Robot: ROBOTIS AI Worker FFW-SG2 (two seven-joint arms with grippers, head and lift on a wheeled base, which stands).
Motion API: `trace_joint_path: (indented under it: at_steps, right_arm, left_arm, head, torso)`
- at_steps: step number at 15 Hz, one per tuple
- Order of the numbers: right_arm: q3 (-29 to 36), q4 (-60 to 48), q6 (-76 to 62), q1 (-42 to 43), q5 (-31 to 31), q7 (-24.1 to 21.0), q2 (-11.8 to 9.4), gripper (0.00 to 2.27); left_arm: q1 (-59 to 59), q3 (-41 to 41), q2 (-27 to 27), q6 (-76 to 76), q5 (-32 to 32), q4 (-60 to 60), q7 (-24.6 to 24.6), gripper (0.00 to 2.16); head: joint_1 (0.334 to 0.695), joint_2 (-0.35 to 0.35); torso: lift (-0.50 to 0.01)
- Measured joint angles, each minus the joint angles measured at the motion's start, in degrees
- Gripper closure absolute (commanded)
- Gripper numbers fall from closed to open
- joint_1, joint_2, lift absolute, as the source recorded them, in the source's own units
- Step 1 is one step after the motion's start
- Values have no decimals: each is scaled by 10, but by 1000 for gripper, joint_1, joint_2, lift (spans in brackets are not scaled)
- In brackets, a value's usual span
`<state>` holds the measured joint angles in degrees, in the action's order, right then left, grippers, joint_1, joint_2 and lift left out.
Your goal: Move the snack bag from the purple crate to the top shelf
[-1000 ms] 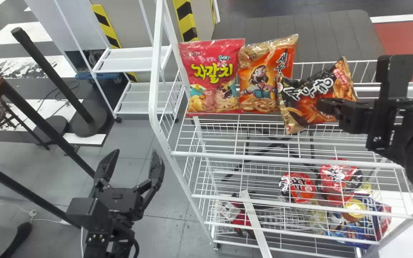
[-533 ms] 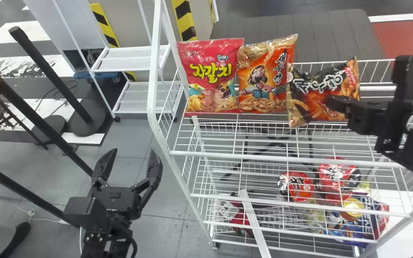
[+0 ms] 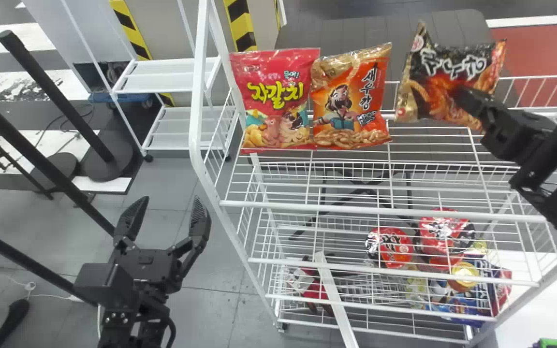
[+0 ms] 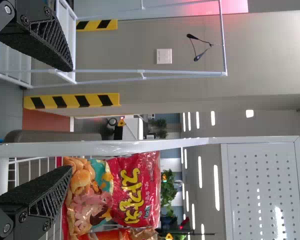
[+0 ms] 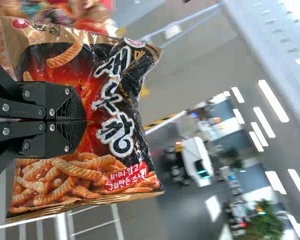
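3 snack bags (pink, orange, blk); min. 2 red tubs; 1 wire rack up front.

From above, the head camera looks forward and down at the left pincer, the right pincer and the white rack beyond. The left wrist camera peers out past the left pincer toward the grey wall, sharing the red snack bag with the head view. Just behind the right pincer, the other wrist camera faces the black snack bag up close, which the head camera sees from farther off.
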<state>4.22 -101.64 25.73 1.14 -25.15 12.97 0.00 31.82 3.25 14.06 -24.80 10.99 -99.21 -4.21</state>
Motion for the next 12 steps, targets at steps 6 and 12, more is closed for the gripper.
trace_joint_path:
  at_steps: [6, 12]
  right_arm:
    - [-12, 41, -36, -19, -107, -18, 0, 2044]
    - [-41, 133, -190, -21, -207, 17, 0, 2044]
  left_arm:
    - [-1, 0, 0, 0, 0, 2, 0, 130]
    - [-2, 1, -1, 0, 0, 5, 0, 130]
  head:
    - [695, 190]
    - [695, 183]
  torso:
    - [3]
    - [3]
